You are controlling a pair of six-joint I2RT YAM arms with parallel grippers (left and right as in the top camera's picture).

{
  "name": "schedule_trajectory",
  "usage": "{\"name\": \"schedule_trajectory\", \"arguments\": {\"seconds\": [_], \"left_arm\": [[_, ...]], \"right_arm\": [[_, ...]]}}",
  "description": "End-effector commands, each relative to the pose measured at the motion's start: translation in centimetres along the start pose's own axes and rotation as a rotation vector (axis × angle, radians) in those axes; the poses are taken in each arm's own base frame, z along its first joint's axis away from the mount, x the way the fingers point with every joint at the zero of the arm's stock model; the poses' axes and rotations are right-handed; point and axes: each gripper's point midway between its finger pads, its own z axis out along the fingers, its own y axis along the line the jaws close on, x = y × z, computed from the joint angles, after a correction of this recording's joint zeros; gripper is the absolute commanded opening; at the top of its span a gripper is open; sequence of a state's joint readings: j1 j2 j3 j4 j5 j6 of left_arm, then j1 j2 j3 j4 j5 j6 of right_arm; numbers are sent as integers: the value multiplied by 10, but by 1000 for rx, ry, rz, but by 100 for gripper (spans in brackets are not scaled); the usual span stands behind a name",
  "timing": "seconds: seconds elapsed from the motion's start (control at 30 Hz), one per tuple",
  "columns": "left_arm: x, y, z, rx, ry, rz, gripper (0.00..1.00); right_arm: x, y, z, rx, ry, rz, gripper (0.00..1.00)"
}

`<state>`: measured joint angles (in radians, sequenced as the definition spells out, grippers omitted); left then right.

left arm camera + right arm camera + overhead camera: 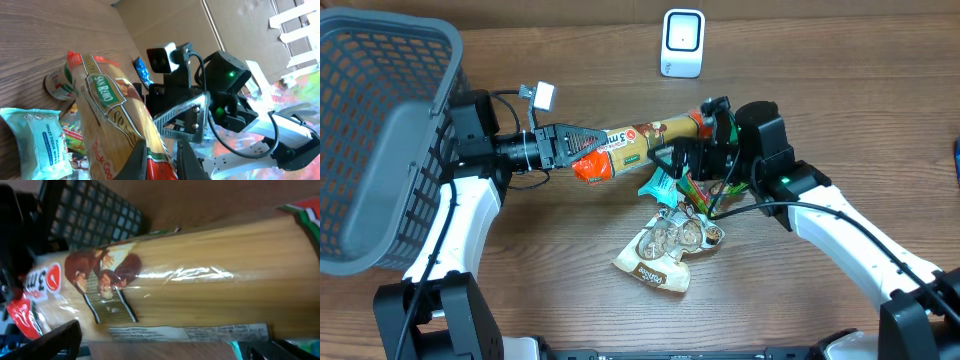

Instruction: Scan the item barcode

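Observation:
The item is a long pack of spaghetti with a red end, held level above the table. My left gripper is shut on that red end, and the left wrist view shows the fingers pinching the pack at the gripper. My right gripper is open at the pack's other end. In the right wrist view the pack fills the frame just beyond the spread jaws. A white printed strip runs along its lower edge. I cannot make out a barcode.
A small white device stands at the back of the table. A grey basket fills the left side. Below the pack lie a teal wipes packet, a snack bag and other wrappers.

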<state>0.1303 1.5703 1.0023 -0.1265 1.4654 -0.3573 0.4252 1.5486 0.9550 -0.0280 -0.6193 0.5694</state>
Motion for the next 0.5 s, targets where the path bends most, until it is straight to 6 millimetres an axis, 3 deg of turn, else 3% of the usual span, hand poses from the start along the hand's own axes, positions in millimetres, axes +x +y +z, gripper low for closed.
{"name": "schedule_trajectory", "arguments": {"seconds": [0.0,0.3,0.47], "left_arm": [[-5,-42,1,98,39,108,4],[-4,-39,6,82,40,116,4],[-1,-40,13,82,55,115,5]], "right_arm": [[-9,-6,5,5,-37,68,100],[-5,-24,24,10,-22,199,100],[-20,-7,37,-105,-72,175,100]]}}
